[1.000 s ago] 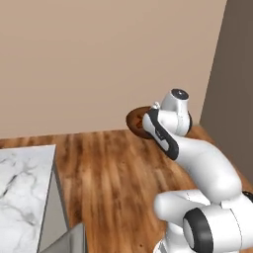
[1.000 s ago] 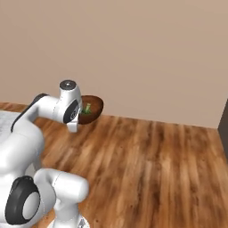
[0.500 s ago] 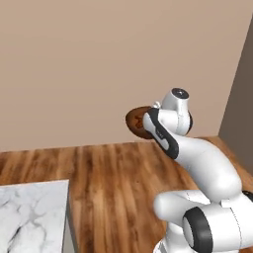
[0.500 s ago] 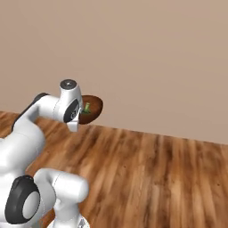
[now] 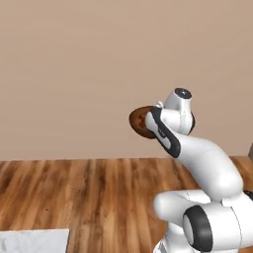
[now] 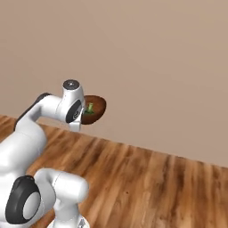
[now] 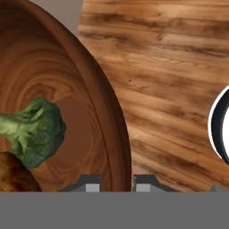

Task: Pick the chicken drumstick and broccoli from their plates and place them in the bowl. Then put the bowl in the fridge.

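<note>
My gripper (image 7: pixel 117 184) is shut on the rim of the dark reddish-brown bowl (image 7: pixel 67 67), one fingertip inside the wall and one outside. In the bowl lie the green broccoli (image 7: pixel 38 129) and, beside it at the lower left, the orange-brown chicken drumstick (image 7: pixel 12 173). The base views show the bowl (image 5: pixel 140 121) (image 6: pixel 97 109) held high in the air in front of the hand, with the broccoli (image 6: pixel 90 107) peeking over its rim. The plates and the fridge are out of view.
A wooden floor (image 5: pixel 89 192) runs to a plain beige wall (image 5: pixel 74 74) ahead. A corner of the marble counter (image 5: pixel 32 240) shows at the lower left. A thin dark sliver (image 5: pixel 251 150) sits at the right edge; I cannot tell what it is.
The whole scene has shifted as the base moves: the marble counter has slid down, and the dark panel on the right has nearly left the picture. The bowl stays in the gripper.
</note>
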Tool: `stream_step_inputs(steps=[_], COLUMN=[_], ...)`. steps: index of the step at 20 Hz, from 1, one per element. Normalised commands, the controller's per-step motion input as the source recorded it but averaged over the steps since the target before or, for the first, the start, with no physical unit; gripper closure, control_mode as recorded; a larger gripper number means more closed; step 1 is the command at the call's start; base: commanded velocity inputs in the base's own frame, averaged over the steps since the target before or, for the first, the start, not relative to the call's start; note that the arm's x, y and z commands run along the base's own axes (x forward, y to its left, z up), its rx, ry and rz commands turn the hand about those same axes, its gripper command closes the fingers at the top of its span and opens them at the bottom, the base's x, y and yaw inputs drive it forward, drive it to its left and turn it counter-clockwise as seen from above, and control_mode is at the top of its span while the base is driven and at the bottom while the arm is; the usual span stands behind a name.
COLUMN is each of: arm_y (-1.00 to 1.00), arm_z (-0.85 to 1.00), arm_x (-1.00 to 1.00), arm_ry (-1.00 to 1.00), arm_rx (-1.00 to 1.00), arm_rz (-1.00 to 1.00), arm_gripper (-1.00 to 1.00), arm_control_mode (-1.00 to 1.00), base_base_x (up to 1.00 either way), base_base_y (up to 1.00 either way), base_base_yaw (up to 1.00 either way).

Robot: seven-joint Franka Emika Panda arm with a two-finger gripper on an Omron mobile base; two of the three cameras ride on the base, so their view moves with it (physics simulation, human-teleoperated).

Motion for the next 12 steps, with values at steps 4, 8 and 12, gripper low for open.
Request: stream_step_inputs(steps=[4,8,12], arm_y=[0.00,0.00,0.00], arm_z=[0.00,0.00,0.00], arm_x=[0.00,0.00,0.00], arm_ry=[0.00,0.00,0.00], arm_rx=[0.00,0.00,0.00], arm_rz=[0.00,0.00,0.00], arm_gripper=[1.00,1.00,1.00], arm_control_mode=[1.00,1.00,1.00], base_base_x=[0.63,0.58,0.65], base_base_y=[0.11,0.13,0.15], base_base_yaw=[0.50,0.53,0.46])
